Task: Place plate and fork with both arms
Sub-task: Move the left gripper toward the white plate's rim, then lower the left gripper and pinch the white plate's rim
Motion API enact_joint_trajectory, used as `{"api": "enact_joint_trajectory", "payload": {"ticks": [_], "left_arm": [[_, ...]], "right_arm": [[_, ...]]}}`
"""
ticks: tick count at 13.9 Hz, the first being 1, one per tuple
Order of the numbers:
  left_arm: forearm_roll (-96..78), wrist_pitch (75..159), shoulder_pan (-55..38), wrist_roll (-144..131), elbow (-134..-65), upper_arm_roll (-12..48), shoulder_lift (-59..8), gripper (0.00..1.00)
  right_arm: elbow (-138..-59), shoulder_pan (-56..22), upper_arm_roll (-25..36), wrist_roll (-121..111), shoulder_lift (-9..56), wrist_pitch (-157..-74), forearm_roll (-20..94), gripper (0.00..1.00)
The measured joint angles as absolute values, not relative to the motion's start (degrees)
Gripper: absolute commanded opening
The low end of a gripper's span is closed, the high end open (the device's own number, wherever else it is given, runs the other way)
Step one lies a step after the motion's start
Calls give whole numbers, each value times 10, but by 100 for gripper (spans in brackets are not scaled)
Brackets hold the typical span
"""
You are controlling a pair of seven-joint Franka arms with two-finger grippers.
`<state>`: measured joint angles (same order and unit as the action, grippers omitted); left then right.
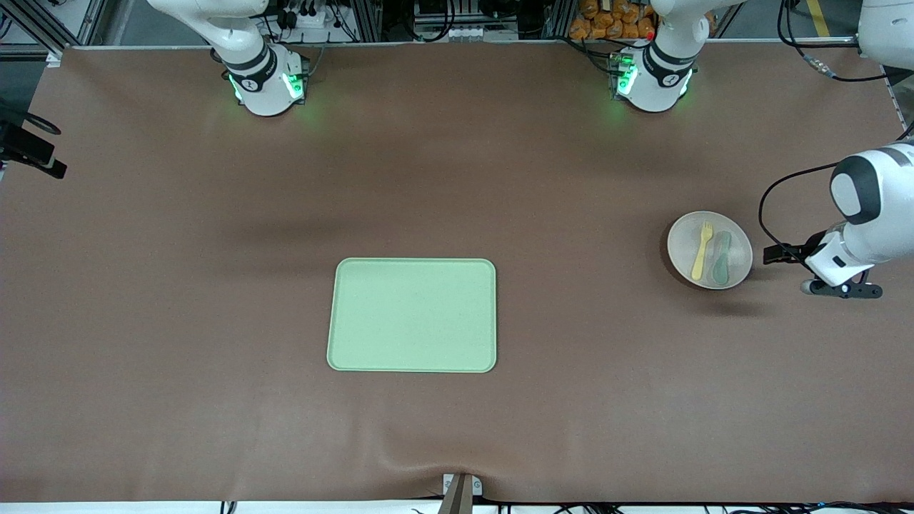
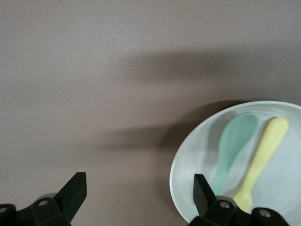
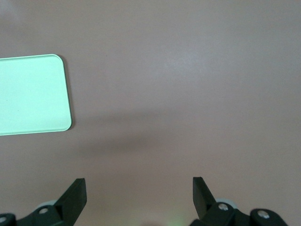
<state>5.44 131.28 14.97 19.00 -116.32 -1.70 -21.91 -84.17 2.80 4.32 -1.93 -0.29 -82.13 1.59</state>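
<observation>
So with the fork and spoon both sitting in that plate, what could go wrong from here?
1. The fork lies right beside the spoon in the plate, so a pinch could catch or nudge the spoon instead.
2. The open left gripper sits low beside the plate's rim; one finger shows over the rim, so closing in might shove the plate.
3. The tray is well away toward the table's middle, so loose cutlery may slide during the carry.

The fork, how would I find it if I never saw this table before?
Look toward the left arm's end of the brown table, away from the big green tray in the middle, and find the round off-white plate. Two little utensils lie side by side in it. The fork is the pale yellow one with short tines; the spoon beside it is grey-green with a smooth rounded bowl.
</observation>
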Motion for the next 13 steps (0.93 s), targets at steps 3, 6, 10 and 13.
{"api": "enact_joint_trajectory", "payload": {"ticks": [3, 6, 10, 13], "left_arm": [[54, 1372, 151, 196, -1195, -16, -241, 100], [54, 1397, 151, 211, -1208, -14, -255, 97], [54, 1398, 151, 228, -1208, -14, -256, 75], [54, 1398, 152, 233, -1208, -14, -256, 68]], "right_arm": [[-842, 28, 43, -19, -3, -821, 16, 100], [-842, 28, 43, -19, -3, -821, 16, 100], [-842, 30, 43, -19, -3, -821, 16, 100], [-842, 31, 43, -19, -3, -820, 16, 100]]}}
